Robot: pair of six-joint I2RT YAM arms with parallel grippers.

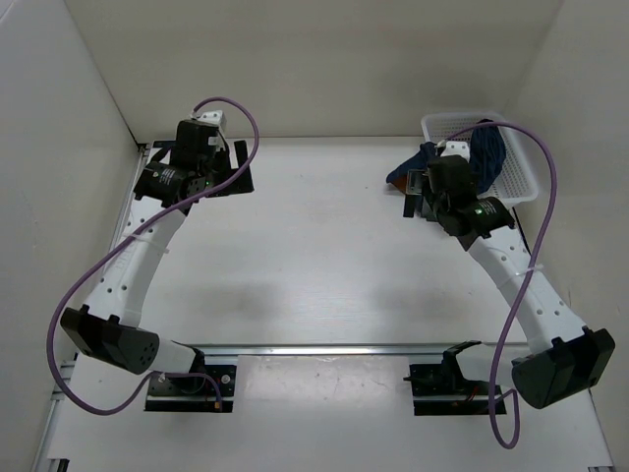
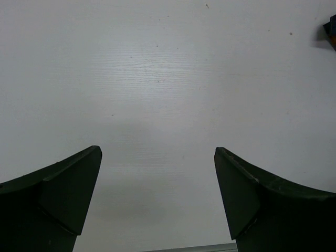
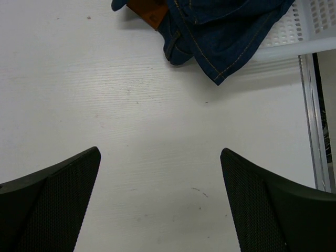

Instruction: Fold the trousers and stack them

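The white table carries a white mesh basket at its far right corner. The trousers lie bunched in that basket, with part of the waist and a brown leather patch spilling over its wall onto the table towards the far edge. The right gripper hangs just beside this spilled cloth, jaws wide apart and holding nothing. The left gripper sits near the far left corner over bare table, jaws likewise apart and empty, well away from the garment. Folding has not begun. Risk: a pull on the overhanging waist may snag the denim on the basket rim and drag or tip the light basket. A pinch taken on the crumpled mass may catch several layers, so the legs come out twisted and do not lie flat.
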